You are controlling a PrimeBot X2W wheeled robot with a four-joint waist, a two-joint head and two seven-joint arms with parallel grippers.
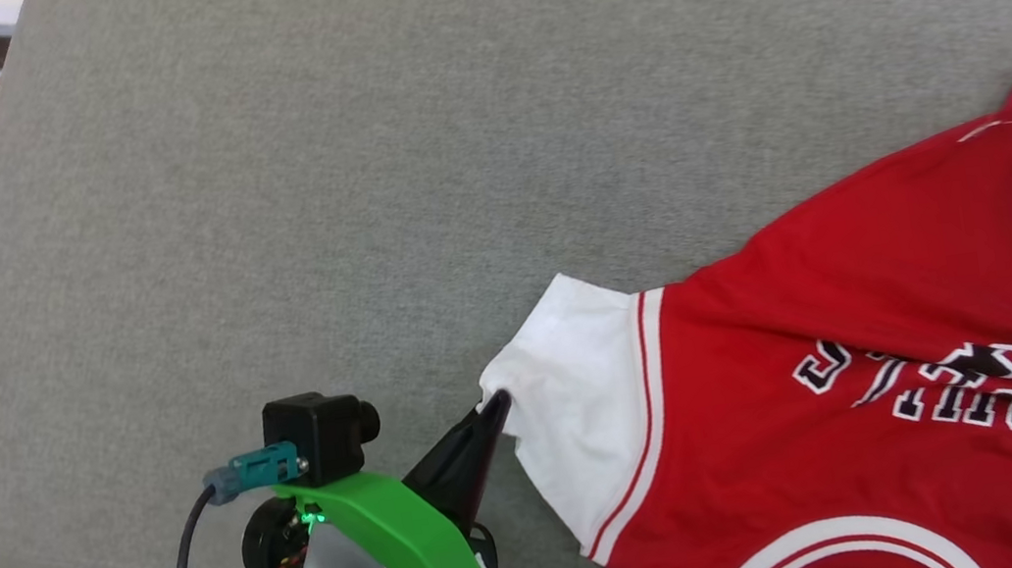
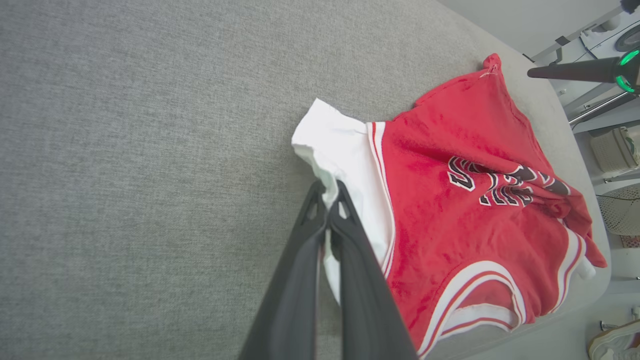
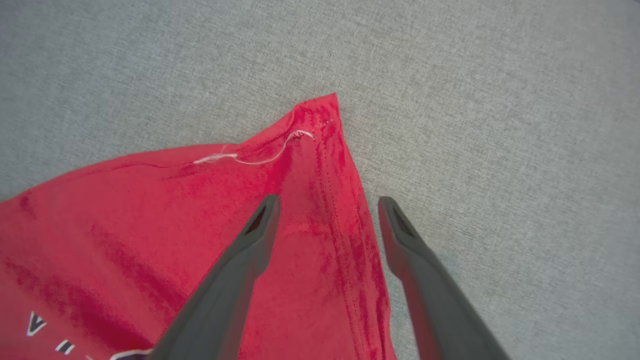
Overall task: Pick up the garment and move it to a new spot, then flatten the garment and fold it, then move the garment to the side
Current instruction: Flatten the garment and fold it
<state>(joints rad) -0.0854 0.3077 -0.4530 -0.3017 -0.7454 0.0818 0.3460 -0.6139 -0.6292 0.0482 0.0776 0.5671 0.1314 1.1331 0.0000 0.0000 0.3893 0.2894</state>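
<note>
The light was bright and soft all over, and the shadows were faint. The grey cushion [image 1: 348, 148] looked pale and washed out in the head view. In the wrist views the edges bent a little, and the jaws close up looked blurry.

Dark-fingered left pincer [image 1: 495, 402], green bracket [image 1: 404, 546], black camera [image 1: 319, 434], teal plug [image 1: 259, 467]
</note>
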